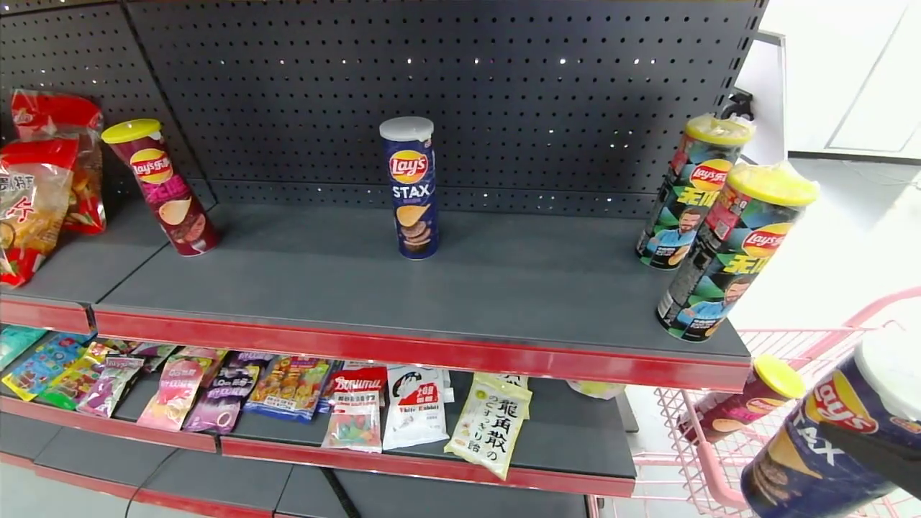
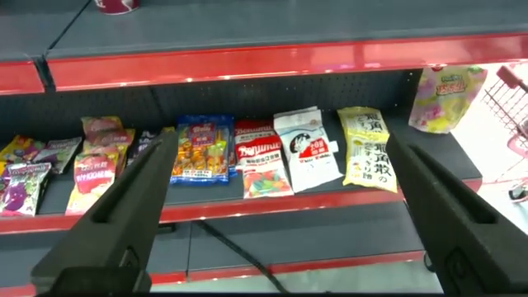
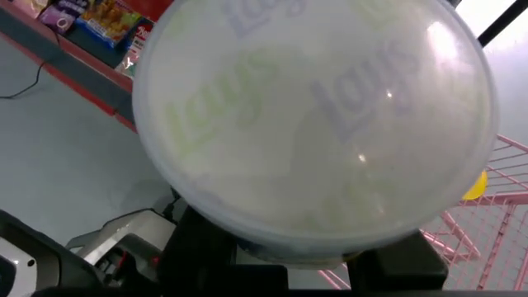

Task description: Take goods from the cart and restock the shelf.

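Four tall chip cans stand well apart on the upper shelf (image 1: 518,288) of a dark pegboard rack: a maroon can (image 1: 164,191) with a yellow lid at the left, a blue shelf can (image 1: 410,191) with a white lid in the middle near the back, and two green-and-black cans (image 1: 692,194) at the right end, the nearer one (image 1: 734,255) close to the shelf's red front edge. Red snack bags (image 1: 43,187) sit on the neighbouring shelf section at the far left. At the lower right of the head view, the right gripper (image 3: 289,252) clamps a fifth can (image 1: 827,439), blue with a white lid, holding it tilted above the pink wire cart (image 1: 709,467), below and in front of the shelf's right end; its translucent lid (image 3: 313,124) looms large in the right wrist view. A dark-red can (image 1: 741,403) with a yellow lid lies in the cart. The left gripper (image 2: 280,214) hangs with its fingers (image 2: 124,214) spread wide and nothing between them, facing the lower shelf (image 2: 330,202), where flat sweet packets (image 2: 260,157) lie in a row, among them a yellow packet (image 2: 367,148) and a white packet (image 2: 305,144). A black cable (image 2: 239,256) trails over the shelf below.
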{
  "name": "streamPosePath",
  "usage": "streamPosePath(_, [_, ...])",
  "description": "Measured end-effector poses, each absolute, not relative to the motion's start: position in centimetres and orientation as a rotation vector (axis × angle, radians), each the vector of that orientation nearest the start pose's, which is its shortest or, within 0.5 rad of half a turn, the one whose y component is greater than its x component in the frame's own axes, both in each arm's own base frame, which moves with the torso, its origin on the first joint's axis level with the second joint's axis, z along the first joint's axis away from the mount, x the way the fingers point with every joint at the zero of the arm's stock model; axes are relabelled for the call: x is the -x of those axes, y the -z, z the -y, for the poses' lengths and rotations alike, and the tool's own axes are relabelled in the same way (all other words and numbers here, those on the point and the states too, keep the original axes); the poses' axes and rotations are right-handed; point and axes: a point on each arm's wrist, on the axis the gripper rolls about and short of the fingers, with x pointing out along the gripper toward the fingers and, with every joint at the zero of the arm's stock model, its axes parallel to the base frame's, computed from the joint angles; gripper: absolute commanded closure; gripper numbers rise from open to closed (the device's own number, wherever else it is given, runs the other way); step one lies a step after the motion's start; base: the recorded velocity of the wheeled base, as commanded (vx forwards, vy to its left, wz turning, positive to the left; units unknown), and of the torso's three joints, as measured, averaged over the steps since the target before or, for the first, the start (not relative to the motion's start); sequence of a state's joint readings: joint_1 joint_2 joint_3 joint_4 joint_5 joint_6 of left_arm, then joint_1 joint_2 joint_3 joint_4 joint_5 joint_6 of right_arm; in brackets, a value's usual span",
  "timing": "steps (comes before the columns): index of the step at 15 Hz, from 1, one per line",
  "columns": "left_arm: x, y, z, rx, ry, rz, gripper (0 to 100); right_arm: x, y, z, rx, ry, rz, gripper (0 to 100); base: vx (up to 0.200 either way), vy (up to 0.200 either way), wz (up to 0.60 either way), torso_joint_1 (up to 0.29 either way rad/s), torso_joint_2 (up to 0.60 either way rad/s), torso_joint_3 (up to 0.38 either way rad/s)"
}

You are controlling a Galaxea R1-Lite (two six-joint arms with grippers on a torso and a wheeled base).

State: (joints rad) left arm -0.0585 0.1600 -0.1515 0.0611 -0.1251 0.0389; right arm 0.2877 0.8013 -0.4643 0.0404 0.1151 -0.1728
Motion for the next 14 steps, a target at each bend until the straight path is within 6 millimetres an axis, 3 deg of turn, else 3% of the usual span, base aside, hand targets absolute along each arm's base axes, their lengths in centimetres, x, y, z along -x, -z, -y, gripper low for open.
streamPosePath(6, [1.62, -11.07, 0.18, -0.142, 0.190, -0.086, 0, -7.13, -19.57, -2.11, 0.128, -0.381, -0.284, 100, 0.000, 0.000, 0.00, 0.000, 0.00, 0.000])
streamPosePath(11, [1.58, -11.07, 0.18, -0.146, 0.190, -0.087, 0, -7.26, -19.17, -1.82, 0.240, -0.357, -0.277, 100, 0.000, 0.000, 0.00, 0.000, 0.00, 0.000])
streamPosePath(14, [1.47, -11.14, 0.19, -0.152, 0.191, -0.096, 0, -7.50, -19.19, -1.89, 0.230, -0.368, -0.281, 100, 0.000, 0.000, -0.60, 0.002, 0.00, 0.004])
